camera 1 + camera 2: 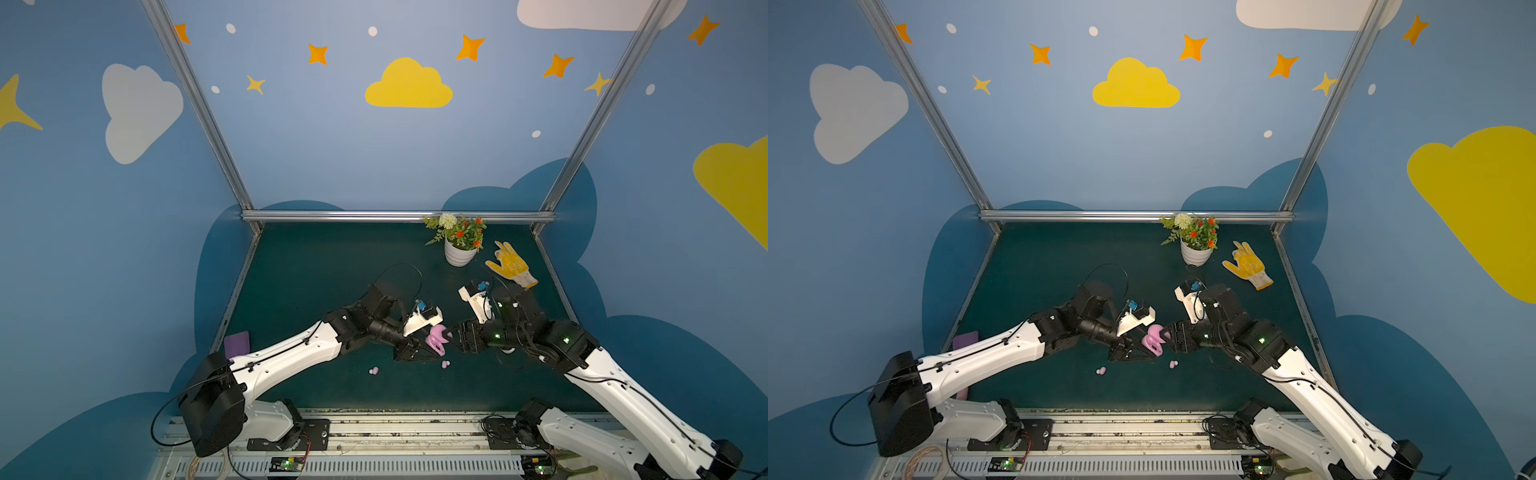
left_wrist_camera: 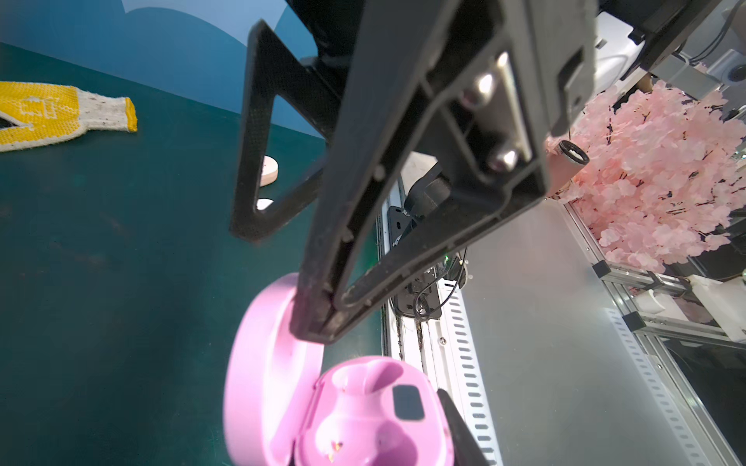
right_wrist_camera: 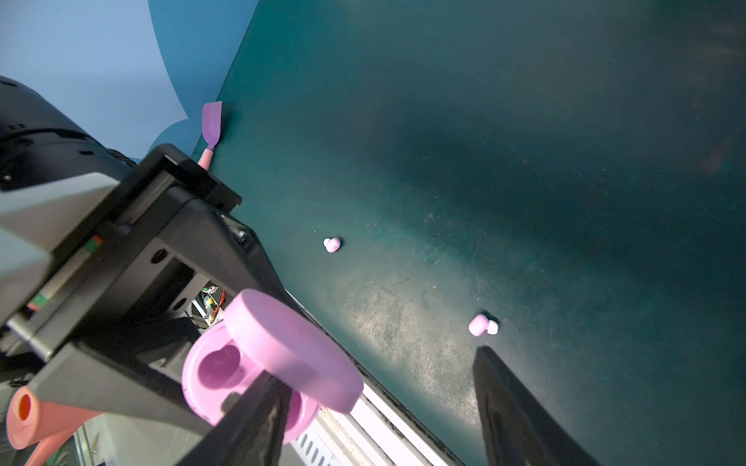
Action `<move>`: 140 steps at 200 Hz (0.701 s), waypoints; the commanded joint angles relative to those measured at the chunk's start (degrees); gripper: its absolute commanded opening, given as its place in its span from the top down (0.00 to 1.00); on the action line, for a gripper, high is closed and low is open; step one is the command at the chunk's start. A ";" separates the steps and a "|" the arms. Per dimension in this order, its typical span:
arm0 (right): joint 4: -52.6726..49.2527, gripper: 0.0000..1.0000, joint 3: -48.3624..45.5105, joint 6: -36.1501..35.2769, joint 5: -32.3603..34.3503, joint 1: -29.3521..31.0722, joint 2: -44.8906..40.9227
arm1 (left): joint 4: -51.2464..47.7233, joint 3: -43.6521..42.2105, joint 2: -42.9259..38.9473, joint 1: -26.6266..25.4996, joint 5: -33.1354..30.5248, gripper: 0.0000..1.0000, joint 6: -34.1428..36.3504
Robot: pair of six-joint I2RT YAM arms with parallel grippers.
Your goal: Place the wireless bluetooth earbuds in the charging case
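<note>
We are at the lid-opening step. Our left gripper (image 1: 430, 350) is clamped on the base of the pink charging case (image 2: 363, 407), which seems to be lifted off the mat. Our right gripper (image 1: 455, 336) stands spread wide, holding nothing. One fingertip (image 2: 317, 318) presses the inside of the raised lid (image 2: 258, 363); the other finger is well clear. Both wells look empty.

One lilac earbud (image 3: 332, 244) and a second earbud (image 3: 480, 324) lie loose on the mat, well apart, towards its front edge. Next, we judge, the right gripper must back out without knocking the lid shut. It then has to pinch the second earbud, a tiny glossy thing that may slip.

The dark green mat (image 1: 332, 270) is scuffed. Blue walls with painted clouds and stars box it in. A potted plant (image 1: 459, 241) and a yellow work glove (image 1: 511, 264) sit far right, a purple spatula (image 3: 212, 121) at the left edge.
</note>
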 commanded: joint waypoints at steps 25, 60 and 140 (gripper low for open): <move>-3.87 0.27 3.55 2.16 -0.95 -1.18 -0.96 | 2.31 -1.26 -2.27 1.40 -2.46 0.87 -0.92; -7.81 0.21 3.75 4.88 -1.96 -2.63 -2.34 | 3.41 -2.91 -3.18 5.03 -3.59 0.86 -2.91; -0.72 0.19 -9.33 10.95 -3.13 -2.31 0.15 | 2.34 -7.71 -11.11 7.30 -9.29 0.86 -4.25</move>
